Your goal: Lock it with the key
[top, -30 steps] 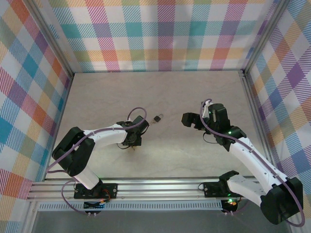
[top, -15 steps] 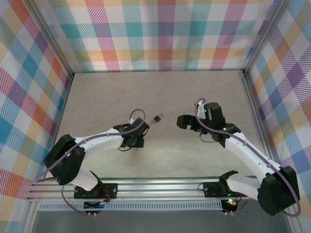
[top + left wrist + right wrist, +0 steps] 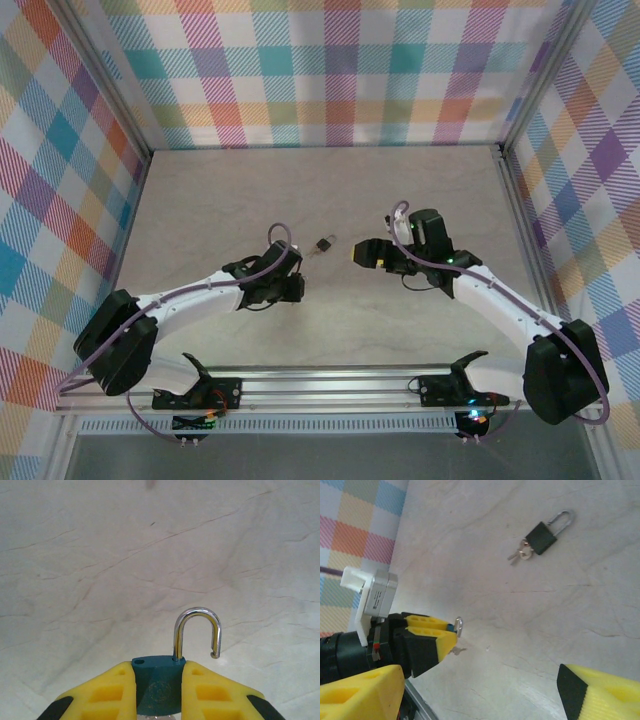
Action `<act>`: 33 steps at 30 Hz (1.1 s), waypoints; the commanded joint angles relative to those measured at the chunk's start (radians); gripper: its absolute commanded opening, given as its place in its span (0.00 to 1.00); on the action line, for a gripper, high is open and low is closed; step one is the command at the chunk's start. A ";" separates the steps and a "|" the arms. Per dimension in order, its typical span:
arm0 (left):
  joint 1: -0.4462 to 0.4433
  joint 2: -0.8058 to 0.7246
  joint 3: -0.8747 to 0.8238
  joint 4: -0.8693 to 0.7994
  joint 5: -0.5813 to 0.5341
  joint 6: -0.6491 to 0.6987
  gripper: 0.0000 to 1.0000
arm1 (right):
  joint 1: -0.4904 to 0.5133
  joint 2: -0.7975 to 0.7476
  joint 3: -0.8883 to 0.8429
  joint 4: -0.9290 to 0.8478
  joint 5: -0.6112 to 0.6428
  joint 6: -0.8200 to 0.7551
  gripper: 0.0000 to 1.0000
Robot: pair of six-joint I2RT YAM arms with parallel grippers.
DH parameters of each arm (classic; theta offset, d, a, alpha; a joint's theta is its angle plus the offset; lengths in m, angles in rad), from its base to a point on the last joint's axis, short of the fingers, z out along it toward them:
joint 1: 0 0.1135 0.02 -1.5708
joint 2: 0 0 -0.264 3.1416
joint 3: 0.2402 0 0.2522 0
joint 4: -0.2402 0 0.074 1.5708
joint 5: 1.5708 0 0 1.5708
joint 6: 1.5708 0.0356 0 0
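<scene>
The left gripper (image 3: pixel 159 672) is pinching a teal padlock (image 3: pixel 157 682) by its body between yellow fingers (image 3: pixel 112 692), left of the middle of the table (image 3: pixel 220 200). The padlock's silver shackle (image 3: pixel 197 611) is standing open, one end hanging free. A black padlock (image 3: pixel 541 537) is lying flat just beyond it to the right, with silver keys (image 3: pixel 520 554) bunched at its base. The right gripper (image 3: pixel 366 254) is hovering right of the black padlock, its fingers spread wide and holding nothing.
</scene>
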 commanded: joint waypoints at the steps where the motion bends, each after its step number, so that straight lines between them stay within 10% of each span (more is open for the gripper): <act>1: -0.011 -0.024 -0.007 0.086 0.068 -0.001 0.00 | 0.043 0.019 0.001 0.055 -0.049 -0.017 0.76; 33: -0.055 -0.037 0.001 0.275 0.255 -0.131 0.00 | 0.188 0.155 0.010 0.174 0.049 -0.049 0.35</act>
